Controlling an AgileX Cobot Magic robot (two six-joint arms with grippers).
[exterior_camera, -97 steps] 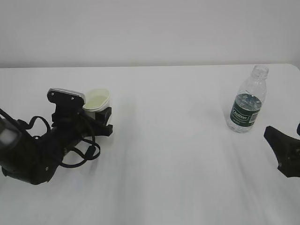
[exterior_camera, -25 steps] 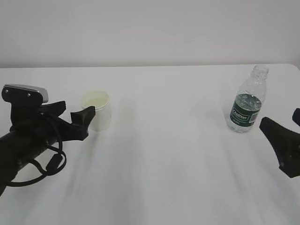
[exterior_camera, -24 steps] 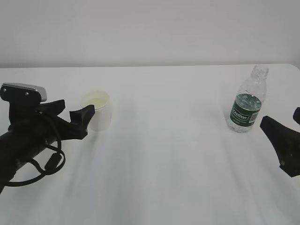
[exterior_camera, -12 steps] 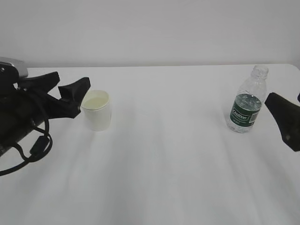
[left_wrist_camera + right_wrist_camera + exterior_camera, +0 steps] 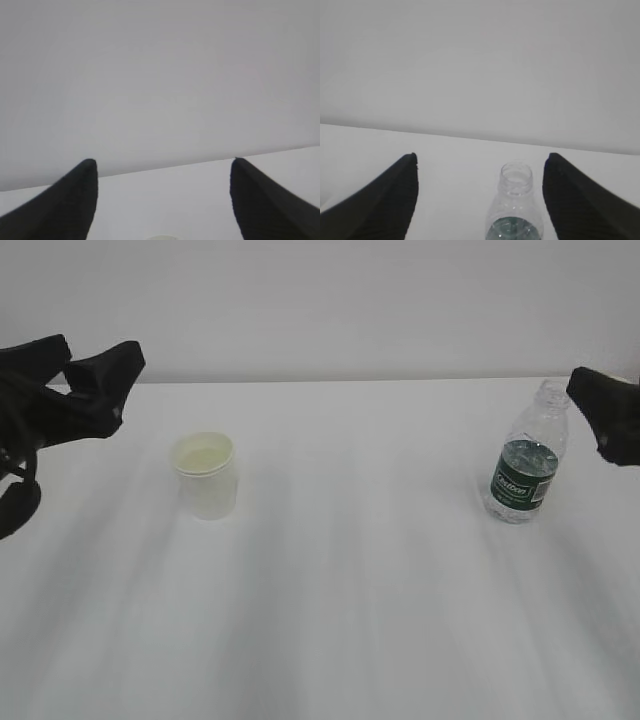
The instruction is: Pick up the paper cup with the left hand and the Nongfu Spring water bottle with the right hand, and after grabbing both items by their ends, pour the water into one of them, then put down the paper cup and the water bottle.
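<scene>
At the far left the left hand hangs above the white counter with its fingers spread wide and nothing between them, and the paper cup stands upright to its right, apart from it. Across the counter, the Nongfu Spring water bottle stands upright and uncapped near the right edge. The right hand hovers just beside its neck, fingers likewise wide apart and gripping nothing.
</scene>
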